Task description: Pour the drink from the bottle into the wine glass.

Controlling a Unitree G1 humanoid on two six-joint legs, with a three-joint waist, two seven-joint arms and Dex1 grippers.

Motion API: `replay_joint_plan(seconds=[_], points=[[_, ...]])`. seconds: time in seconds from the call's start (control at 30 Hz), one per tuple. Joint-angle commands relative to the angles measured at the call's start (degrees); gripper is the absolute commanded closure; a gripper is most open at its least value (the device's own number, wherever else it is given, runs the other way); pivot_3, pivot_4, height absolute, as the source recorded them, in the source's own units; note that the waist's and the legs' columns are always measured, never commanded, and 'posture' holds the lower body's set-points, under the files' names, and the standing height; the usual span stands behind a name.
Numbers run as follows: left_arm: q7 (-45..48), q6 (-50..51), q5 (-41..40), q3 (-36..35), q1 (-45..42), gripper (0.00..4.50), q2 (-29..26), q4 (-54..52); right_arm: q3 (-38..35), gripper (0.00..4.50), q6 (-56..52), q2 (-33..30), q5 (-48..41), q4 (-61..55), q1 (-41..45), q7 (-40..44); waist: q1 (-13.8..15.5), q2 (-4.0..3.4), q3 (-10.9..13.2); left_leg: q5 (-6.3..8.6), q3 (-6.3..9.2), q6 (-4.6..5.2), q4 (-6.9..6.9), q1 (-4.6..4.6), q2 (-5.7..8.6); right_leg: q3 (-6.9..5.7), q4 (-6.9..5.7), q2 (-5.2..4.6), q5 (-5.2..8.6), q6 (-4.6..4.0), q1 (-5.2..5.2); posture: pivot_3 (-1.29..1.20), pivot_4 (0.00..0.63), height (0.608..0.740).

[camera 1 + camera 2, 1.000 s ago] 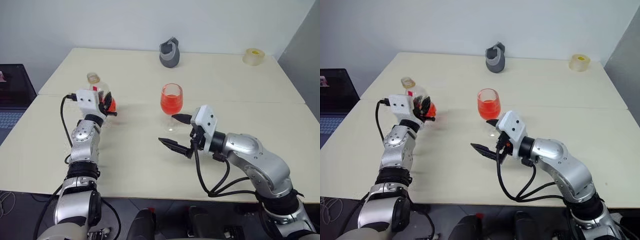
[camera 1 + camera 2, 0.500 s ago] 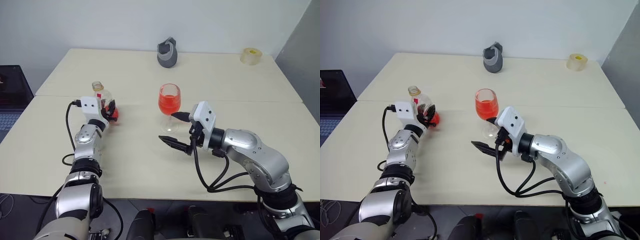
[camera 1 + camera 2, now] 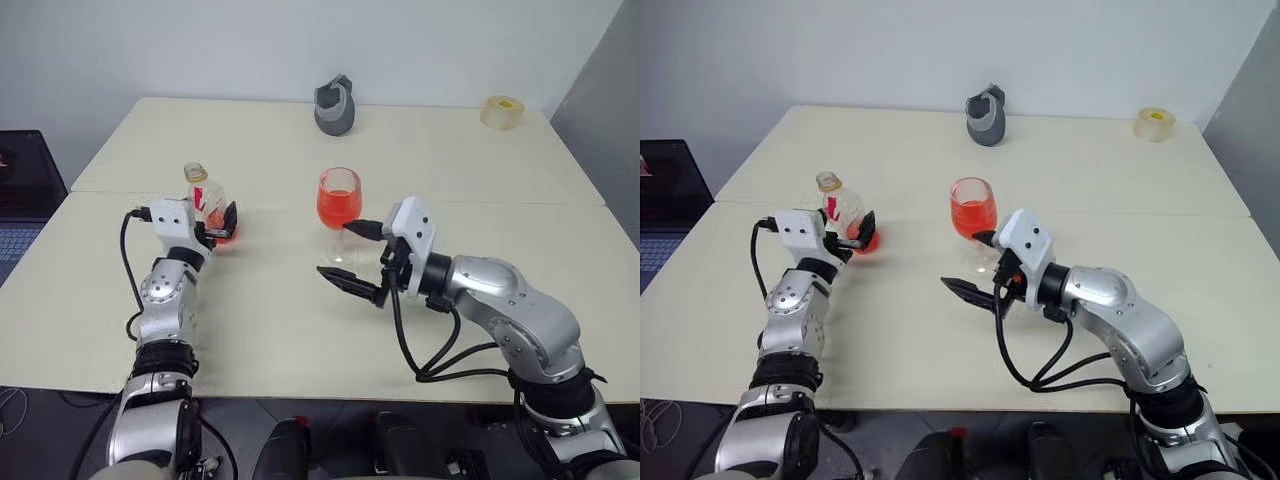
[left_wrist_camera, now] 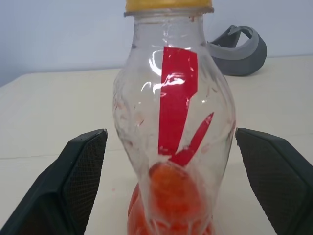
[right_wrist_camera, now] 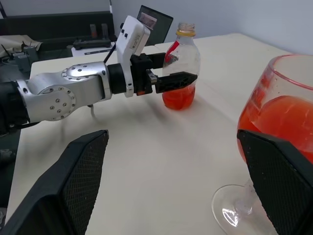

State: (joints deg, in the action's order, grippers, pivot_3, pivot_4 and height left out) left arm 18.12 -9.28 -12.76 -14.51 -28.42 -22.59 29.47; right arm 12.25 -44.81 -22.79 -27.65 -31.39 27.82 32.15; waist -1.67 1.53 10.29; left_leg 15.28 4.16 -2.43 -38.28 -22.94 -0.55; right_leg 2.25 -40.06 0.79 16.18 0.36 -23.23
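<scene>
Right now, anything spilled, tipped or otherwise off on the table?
Nothing stands out. The bottle stands upright between the open left gripper's fingers, a little red drink left in its base. The wine glass is upright and partly filled, and no spill shows on the table.

No readable text, brand, number or sign anywhere. The bottle [image 4: 173, 127], centre of the left wrist view, carries only plain red strips with no lettering. The dark screen [image 5: 154, 18] at the top of the right wrist view shows nothing legible.
</scene>
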Motion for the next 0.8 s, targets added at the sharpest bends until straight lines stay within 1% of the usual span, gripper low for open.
replay_joint_plan(seconds=[0.03,0.17,0.23,0.33,0.43,0.5,0.57,0.67,0.8], points=[[-2.3,5.5,-1.3,-2.0,4.9,0.02,-1.1,-13.0,-3.6,0.00,-0.4,-0.4,-1.7,-3.4,-2.0,-1.1,0.0,0.00,0.0,0.00,-0.01,0.00,0.03,0.00,-0.01,0.02,0.04,0.00,0.00,0.00,0.00,0.00,0.150,0.740],[-5.3,13.2,-1.1,-2.8,10.8,0.02,-1.4,-25.2,-5.3,0.00,0.4,-1.2,-1.4,-4.3,-5.7,-1.7,0.0,0.01,0.0,0.00,-0.02,0.00,0.07,0.01,0.00,0.04,0.05,-0.03,0.00,0.00,0.01,0.00,0.150,0.740],[-8.1,16.0,1.1,-2.9,14.1,0.02,-1.2,-30.7,-5.5,0.00,3.0,-1.9,-0.2,-3.8,-8.4,-1.0,0.0,0.02,0.0,0.00,0.00,0.00,0.07,0.04,0.00,0.02,0.03,-0.02,0.00,0.00,0.02,0.00,0.150,0.740],[-10.7,20.9,1.1,-3.1,19.3,0.02,0.3,-38.7,-6.0,0.00,8.6,-1.8,2.5,-1.1,-12.3,-1.0,0.0,0.03,0.0,0.00,-0.05,0.00,0.11,0.06,0.00,0.08,0.09,-0.03,0.00,0.01,0.06,0.00,0.150,0.740],[-10.1,22.7,0.8,-1.6,23.9,0.02,1.2,-45.2,-7.7,0.00,16.2,0.5,5.2,3.7,-15.7,-2.6,0.0,0.05,-0.1,0.00,-0.07,0.00,0.12,0.09,0.00,0.09,0.08,-0.03,0.00,0.01,0.06,0.00,0.150,0.740],[-8.9,22.3,0.7,-0.6,26.2,0.02,1.6,-47.9,-9.8,0.00,23.6,3.6,7.3,7.9,-17.6,-4.9,0.1,0.06,-0.1,0.00,-0.07,0.00,0.15,0.11,-0.02,0.07,0.08,-0.01,0.01,0.01,0.07,0.00,0.150,0.740],[-7.8,22.3,0.7,0.1,27.9,0.02,1.5,-49.2,-11.7,0.00,28.7,6.3,8.3,11.0,-18.6,-6.5,0.1,0.06,-0.1,0.00,-0.08,0.00,0.15,0.12,-0.01,0.09,0.07,-0.01,0.00,0.01,0.07,0.00,0.150,0.740],[-6.2,21.5,0.6,0.6,30.1,0.02,1.4,-50.3,-14.4,0.00,33.1,9.4,8.3,14.6,-19.6,-8.2,0.1,0.05,-0.1,0.00,-0.15,-0.01,0.19,0.15,-0.01,0.15,0.07,-0.01,0.01,0.01,0.07,0.00,0.150,0.740],[-5.2,21.0,0.1,-0.1,31.6,0.02,1.8,-50.8,-15.0,0.00,37.4,10.6,10.1,18.4,-20.5,-8.8,0.1,0.04,-0.1,0.00,-0.18,0.00,0.22,0.18,-0.02,0.16,0.08,0.00,0.01,0.00,0.07,0.00,0.150,0.740]])
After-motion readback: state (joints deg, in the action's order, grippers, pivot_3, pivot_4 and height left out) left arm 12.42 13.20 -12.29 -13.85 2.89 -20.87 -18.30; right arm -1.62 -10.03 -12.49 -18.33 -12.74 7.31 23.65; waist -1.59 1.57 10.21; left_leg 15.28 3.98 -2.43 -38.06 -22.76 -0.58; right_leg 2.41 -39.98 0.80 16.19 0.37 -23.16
